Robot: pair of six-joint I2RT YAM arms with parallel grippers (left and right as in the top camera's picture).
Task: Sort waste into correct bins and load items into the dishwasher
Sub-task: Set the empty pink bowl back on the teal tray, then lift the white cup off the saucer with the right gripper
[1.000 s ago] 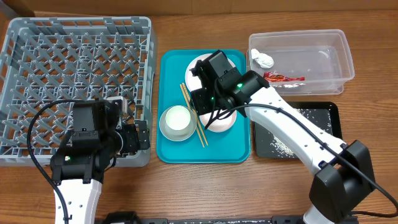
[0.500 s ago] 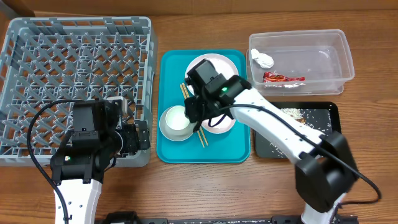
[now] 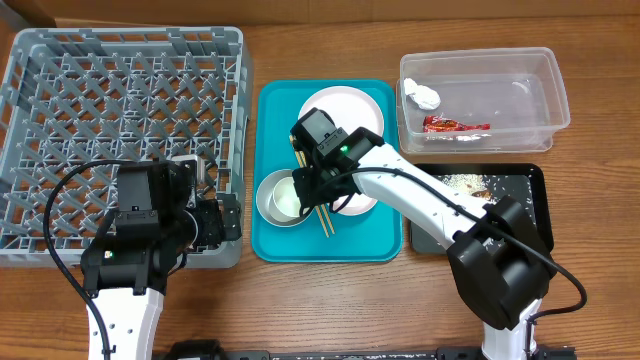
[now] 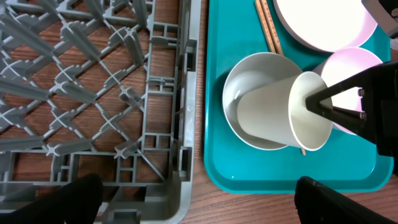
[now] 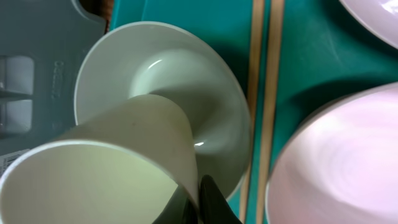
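My right gripper (image 3: 312,185) (image 5: 200,198) is shut on the rim of the small white cup (image 3: 291,193) (image 5: 112,155) (image 4: 280,112). The cup lies tipped inside the white bowl (image 3: 270,205) (image 5: 186,68) (image 4: 245,74) on the turquoise tray (image 3: 380,245). Wooden chopsticks (image 3: 323,216) (image 5: 264,93) lie beside the bowl, between it and the small pink bowl (image 3: 358,200) (image 5: 336,162). The large white plate (image 3: 345,108) sits behind them. My left gripper (image 3: 226,218) (image 4: 199,208) hangs open over the near right corner of the grey dish rack (image 3: 100,100) (image 4: 93,93), holding nothing.
The clear tub (image 3: 510,110) at the back right holds a white tissue wad (image 3: 422,97) and a red wrapper (image 3: 455,125). The black tray (image 3: 520,190) in front of it carries rice grains (image 3: 455,236) and a brown scrap (image 3: 478,188).
My right gripper has moved down from above the plate to the bowl and shut on the cup's rim. The cup now lies tipped. The left arm has not moved.
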